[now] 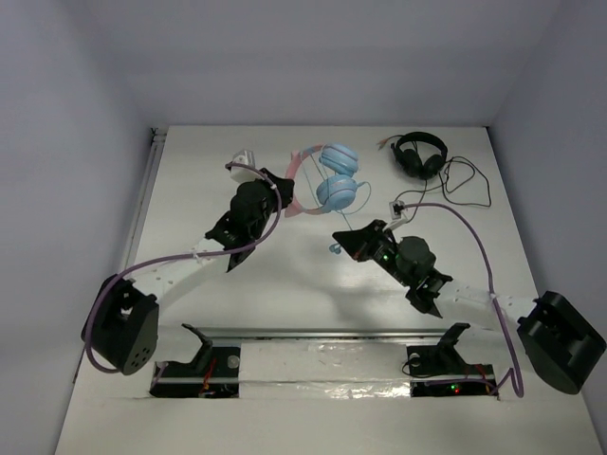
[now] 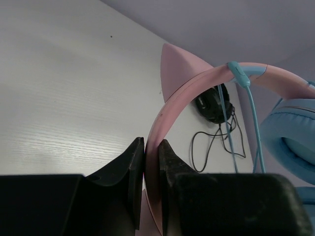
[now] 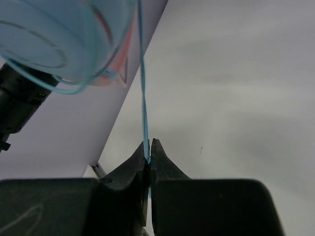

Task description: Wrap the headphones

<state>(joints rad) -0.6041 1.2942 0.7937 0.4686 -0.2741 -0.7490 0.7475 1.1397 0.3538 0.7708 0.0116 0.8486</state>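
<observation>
Left gripper (image 2: 151,147) is clamped tight on the pink cat-ear headband (image 2: 197,81) of the light blue over-ear headphones (image 1: 334,176), which are around the middle of the table, toward the far edge. Right gripper (image 3: 148,153) is pinching the thin light-blue cable (image 3: 143,88), pulled straight. Looks mid-wrap to me. Next move probably calls for looping that cable round the headphones without letting it go slack.

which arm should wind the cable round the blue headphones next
Right, probably. The right gripper is shut on the thin blue cable, free to wind it, while the left gripper clamps the pink headband as an anchor.
</observation>
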